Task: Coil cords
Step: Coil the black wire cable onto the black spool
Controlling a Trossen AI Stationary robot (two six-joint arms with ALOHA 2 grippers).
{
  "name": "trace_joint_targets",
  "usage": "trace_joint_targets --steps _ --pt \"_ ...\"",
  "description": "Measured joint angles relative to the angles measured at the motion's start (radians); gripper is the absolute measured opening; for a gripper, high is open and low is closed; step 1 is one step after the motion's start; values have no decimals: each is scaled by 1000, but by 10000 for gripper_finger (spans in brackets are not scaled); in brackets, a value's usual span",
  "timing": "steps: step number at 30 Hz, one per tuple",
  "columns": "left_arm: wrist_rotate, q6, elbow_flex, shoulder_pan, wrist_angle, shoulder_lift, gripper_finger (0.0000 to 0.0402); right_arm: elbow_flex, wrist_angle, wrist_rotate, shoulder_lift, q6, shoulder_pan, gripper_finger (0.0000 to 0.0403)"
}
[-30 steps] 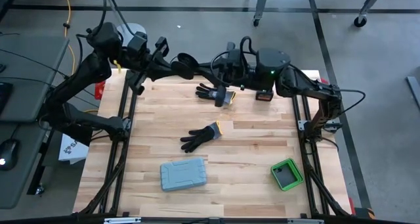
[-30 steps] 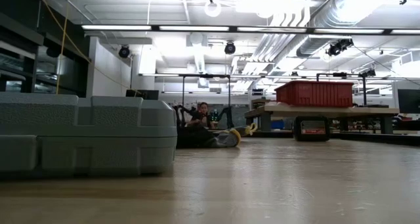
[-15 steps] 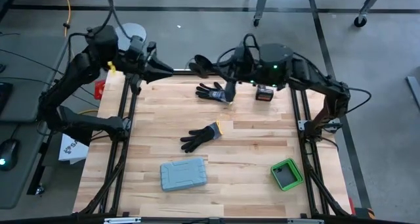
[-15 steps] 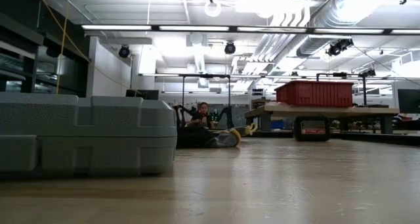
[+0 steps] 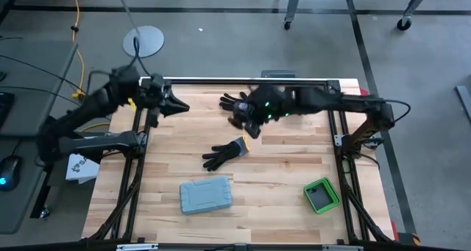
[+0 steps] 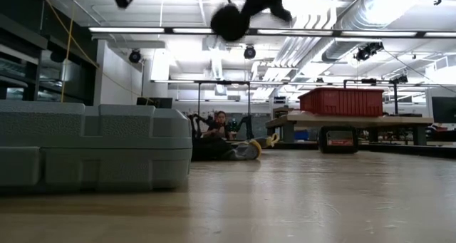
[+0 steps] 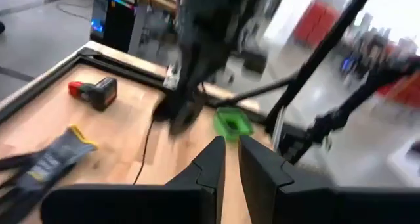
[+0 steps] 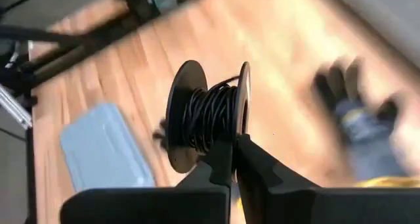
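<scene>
The cord (image 8: pixel 211 115) is a thin black wire wound on a black spool with two round flanges (image 8: pixel 186 115). My right gripper (image 8: pixel 233 152) is shut on that spool, high over the table's far middle (image 5: pixel 243 120), above a black glove (image 5: pixel 232 101). The low view shows the spool near its top edge (image 6: pixel 226 21). A loose strand of wire (image 7: pixel 146 148) runs down from the spool in the left wrist view. My left gripper (image 7: pixel 230 148) hovers by the far left edge (image 5: pixel 176 106), its fingertips a narrow gap apart with nothing seen between them. My right gripper pinches the spool between its two fingertips at the rim of one flange (image 8: pixel 242 127); the fingers hide the exact spot. They come slanting down from the table's right side. The spool is lifted clear of the table, its axle lying across the fingers.
A second black glove with a yellow cuff (image 5: pixel 224 154) lies mid-table. A grey-blue case (image 5: pixel 206 195) sits near the front, a green box (image 5: pixel 321 195) at the front right. A red-and-black battery (image 7: pixel 94 92) lies at the far side. Metal frame bars line both side edges.
Both arms have come down. My right gripper has tipped downward and carried the spool toward the near edge, over the far glove. My left gripper has moved toward the table's near edge and lower.
</scene>
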Motion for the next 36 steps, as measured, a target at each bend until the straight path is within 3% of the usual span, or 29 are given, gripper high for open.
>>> trace_joint_targets --steps 4,8,13,17,25,36 --pt "-21 -163 -255 1 248 -94 29 -316 296 -99 -47 150 -15 0" --pt "-66 -222 -425 -5 312 -108 27 -603 696 -177 -65 335 -62 0" --pt "-93 -199 -544 -7 331 -76 30 -874 1220 -169 -50 538 -115 0" --pt "-120 -149 -586 -7 336 -44 30 -1018 1361 -120 -19 607 -141 0" --pt "-131 -133 -646 -7 463 22 31 -1126 1590 -107 79 694 -162 0" --pt "-143 -161 -656 -15 514 80 31 -999 1834 -204 348 762 -161 0"
